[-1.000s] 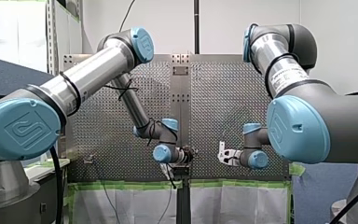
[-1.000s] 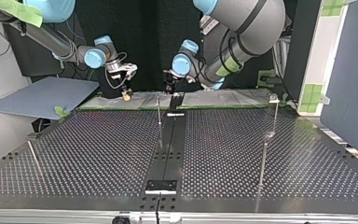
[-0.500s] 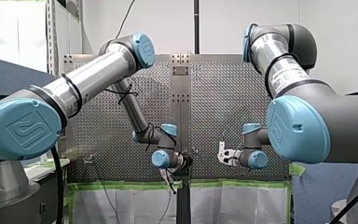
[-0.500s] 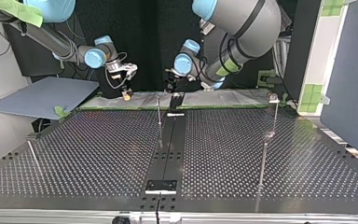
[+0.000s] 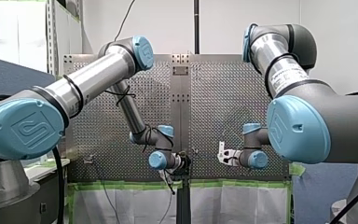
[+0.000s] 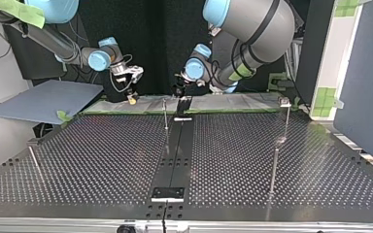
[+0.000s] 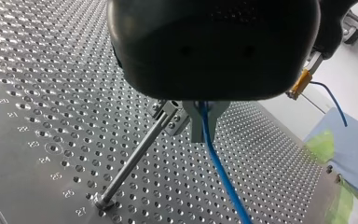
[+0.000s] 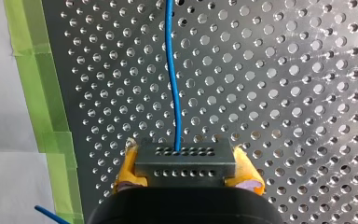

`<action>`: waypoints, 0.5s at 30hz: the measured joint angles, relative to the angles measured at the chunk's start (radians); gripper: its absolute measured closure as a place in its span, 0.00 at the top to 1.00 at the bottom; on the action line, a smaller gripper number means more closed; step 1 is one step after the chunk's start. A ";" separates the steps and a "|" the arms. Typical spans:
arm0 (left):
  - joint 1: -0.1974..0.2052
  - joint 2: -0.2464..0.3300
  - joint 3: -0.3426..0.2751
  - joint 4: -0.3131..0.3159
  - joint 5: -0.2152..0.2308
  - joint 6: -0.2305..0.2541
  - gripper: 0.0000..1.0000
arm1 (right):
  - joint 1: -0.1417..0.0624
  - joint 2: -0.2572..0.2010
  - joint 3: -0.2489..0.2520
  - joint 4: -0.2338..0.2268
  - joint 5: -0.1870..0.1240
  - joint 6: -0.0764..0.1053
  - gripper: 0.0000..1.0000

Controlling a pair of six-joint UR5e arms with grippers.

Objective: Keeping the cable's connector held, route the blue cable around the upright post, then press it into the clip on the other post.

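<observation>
since 1 s ago left gripper [image 7: 200, 133] was dropped a bit lower by the thin metal post [image 7: 135, 156], fingers [image 7: 196, 126] pinched on the smooth blue cable [image 7: 219, 163]. boxy black connector [image 8: 185, 158] is clamped btwn yellow pads [image 8: 249, 176] of right gripper [image 8: 186, 175].

L arm [image 5: 93, 79] elbow-up, wrist [image 5: 158, 159] low, L tool [image 7: 204, 122] pinched closed; R tool [image 8: 186, 163], yellow pads [image 8: 127, 169], clamped.

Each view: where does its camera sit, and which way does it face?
Front view: behind the arms, facing the perforated board; both arms show.
Top view: across the board, facing the arms; my right gripper at left.
Left wrist view: on my left wrist, along my left gripper, shut on the blue cable.
Right wrist view: on my right wrist; yellow pads hold the connector.
Both wrist views share the blue cable.
</observation>
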 joint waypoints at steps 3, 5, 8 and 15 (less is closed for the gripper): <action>0.002 0.000 0.000 -0.002 0.009 0.002 0.00 | 0.000 0.000 0.000 -0.001 0.000 0.001 0.00; 0.005 0.000 0.000 -0.003 0.018 0.002 0.00 | 0.000 0.000 0.000 -0.002 0.000 0.004 0.00; 0.008 0.000 0.002 -0.006 0.029 -0.006 0.00 | -0.001 0.000 0.000 -0.006 -0.001 0.010 0.00; 0.015 0.000 0.037 -0.010 0.051 -0.042 0.00 | -0.003 0.000 -0.001 -0.026 -0.005 0.026 0.00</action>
